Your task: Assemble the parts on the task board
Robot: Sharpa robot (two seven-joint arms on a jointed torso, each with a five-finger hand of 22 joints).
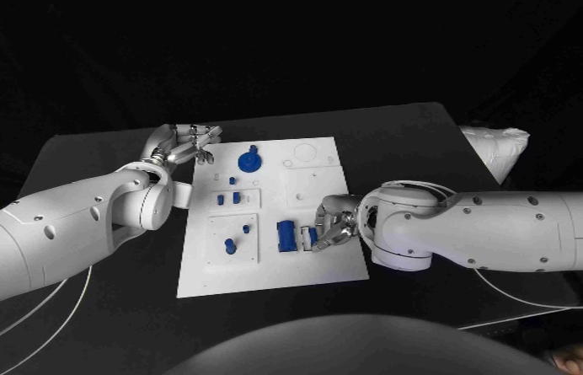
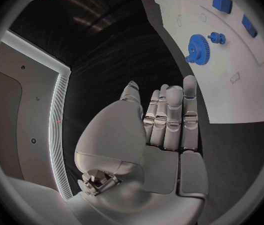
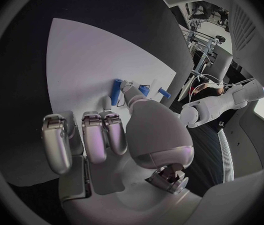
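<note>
We see the white rectangular task board [image 1: 270, 215] lying in the middle of the black bench [image 1: 98, 160]. The left hand [image 1: 184, 145] hovers just off the board's far left corner, fingers partly bent and close together, holding nothing. Near it on the board sits a blue toothed gear [image 1: 248, 160]. The right hand [image 1: 332, 223] rests at the board's right edge, its fingers curled toward a blue rectangular block [image 1: 286, 234]; we cannot tell whether it grips anything. Smaller blue parts [image 1: 230, 244] lie on the board's left side.
</note>
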